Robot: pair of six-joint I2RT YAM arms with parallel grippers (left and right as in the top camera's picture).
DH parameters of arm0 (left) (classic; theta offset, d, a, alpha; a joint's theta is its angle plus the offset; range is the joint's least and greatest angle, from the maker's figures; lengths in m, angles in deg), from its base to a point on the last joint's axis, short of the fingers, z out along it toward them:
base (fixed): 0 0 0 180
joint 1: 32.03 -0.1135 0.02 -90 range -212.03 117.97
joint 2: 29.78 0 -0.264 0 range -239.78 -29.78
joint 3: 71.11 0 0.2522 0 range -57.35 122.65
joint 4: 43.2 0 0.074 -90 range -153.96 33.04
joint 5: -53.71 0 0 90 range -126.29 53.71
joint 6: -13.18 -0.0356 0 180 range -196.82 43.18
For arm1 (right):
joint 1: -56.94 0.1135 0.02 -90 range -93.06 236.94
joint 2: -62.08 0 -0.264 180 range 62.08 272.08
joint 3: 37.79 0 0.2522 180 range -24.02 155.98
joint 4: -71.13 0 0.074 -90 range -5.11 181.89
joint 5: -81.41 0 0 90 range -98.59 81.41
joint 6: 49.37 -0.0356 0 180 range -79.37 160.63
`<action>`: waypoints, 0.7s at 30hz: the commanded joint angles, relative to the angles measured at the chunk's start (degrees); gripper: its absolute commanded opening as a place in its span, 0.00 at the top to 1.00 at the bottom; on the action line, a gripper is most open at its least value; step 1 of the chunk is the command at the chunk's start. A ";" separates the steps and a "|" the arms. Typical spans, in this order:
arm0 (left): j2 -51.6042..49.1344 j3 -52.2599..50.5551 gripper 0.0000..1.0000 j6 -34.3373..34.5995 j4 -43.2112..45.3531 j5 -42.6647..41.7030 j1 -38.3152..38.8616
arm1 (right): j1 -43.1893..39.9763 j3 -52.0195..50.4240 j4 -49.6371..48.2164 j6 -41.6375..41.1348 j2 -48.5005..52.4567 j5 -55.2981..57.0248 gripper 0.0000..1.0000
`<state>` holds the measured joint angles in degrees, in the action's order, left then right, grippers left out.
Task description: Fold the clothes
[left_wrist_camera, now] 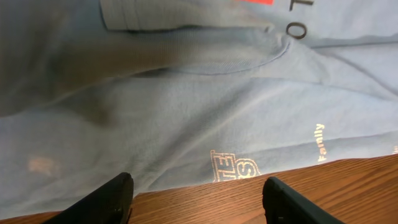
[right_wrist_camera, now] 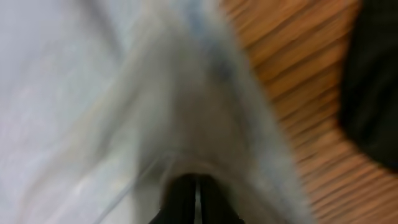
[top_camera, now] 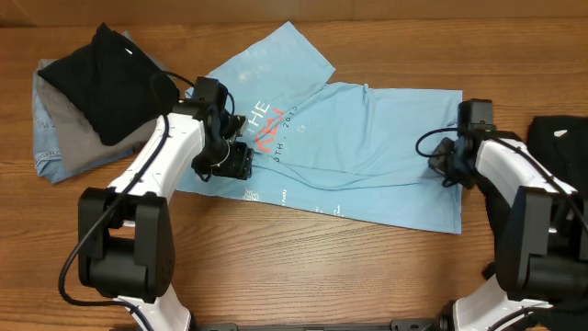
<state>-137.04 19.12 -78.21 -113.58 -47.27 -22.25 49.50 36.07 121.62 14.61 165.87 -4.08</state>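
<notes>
Two arms reach from the near edge of the wooden table (top_camera: 322, 267) toward a light blue T-shirt (top_camera: 367, 156). The T-shirt lies spread sideways across the middle of the table, with its chest lettering (top_camera: 266, 124) toward the left and one sleeve (top_camera: 276, 55) pointing at the far edge.

The left arm rises from its base at the near left and angles inward. Its wrist is bent so that the left gripper (top_camera: 234, 158) sits over the shirt's near-left part, just beside the lettering. In the left wrist view its two black fingers (left_wrist_camera: 106, 199) stand wide apart and grip nothing. They sit at the line where the shirt's edge meets bare wood, with a small printed logo (left_wrist_camera: 233, 167) lying between them.

The right arm comes up from the near right, and its forearm turns inward to bring the right gripper (top_camera: 447, 161) to the shirt's right-hand edge. The right wrist view is blurred, but there the fingertips (right_wrist_camera: 186, 199) are pressed together with a ridge of the pale cloth pinched up between them.

A black garment (top_camera: 106, 78) rests on a grey-blue garment (top_camera: 60, 129) at the far left. Another black item (top_camera: 560, 138) lies at the right edge.
</notes>
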 commanded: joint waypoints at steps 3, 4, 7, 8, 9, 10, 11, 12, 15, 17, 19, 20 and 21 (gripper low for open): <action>-1.01 0.02 0.30 0.52 0.17 -1.05 0.52 | -4.68 5.16 2.82 0.90 -0.66 -2.27 0.94; -1.01 0.02 0.30 0.52 0.15 -1.05 0.50 | -5.57 6.49 4.09 0.92 -0.92 -2.23 0.94; -1.01 0.02 0.30 0.52 0.13 -1.05 0.48 | -7.04 9.01 7.37 1.09 -1.51 -3.54 0.94; -1.01 0.02 0.30 0.52 0.13 -1.05 0.48 | -7.17 9.75 8.83 4.17 -1.75 -7.28 0.94; -1.01 0.02 0.30 0.52 0.13 -1.05 0.48 | -7.15 10.03 10.03 8.44 -1.90 -12.00 0.89; -1.01 0.02 0.30 0.52 0.15 -1.05 0.48 | -7.06 10.05 10.67 10.21 -1.90 -14.64 0.81; -1.01 0.02 0.30 0.52 0.17 -1.05 0.48 | -6.67 10.01 11.85 12.41 -1.88 -17.62 0.71; -1.01 0.02 0.30 0.55 0.31 -1.05 0.48 | -5.99 9.66 12.72 13.00 -1.88 -18.12 0.63; -1.01 0.02 0.30 0.55 0.63 -1.07 0.48 | -3.61 7.63 11.65 12.94 -1.81 -15.23 0.55; -1.01 0.02 0.30 0.55 0.76 -1.09 0.48 | -2.01 5.99 9.92 12.50 -1.68 -12.11 0.54; -1.01 0.02 0.30 0.57 0.76 -1.09 0.48 | -0.39 3.48 6.91 10.25 -1.51 -7.48 0.55; -1.01 0.02 0.30 0.57 0.74 -1.09 0.48 | -0.09 2.84 6.08 9.22 -1.33 -6.01 0.57; -1.01 0.02 0.30 0.57 0.72 -1.09 0.48 | 0.04 2.51 5.57 8.70 -1.18 -5.11 0.60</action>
<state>-137.44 19.12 -78.21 -112.88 -47.34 -22.25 48.64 40.81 128.61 25.40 165.46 -15.05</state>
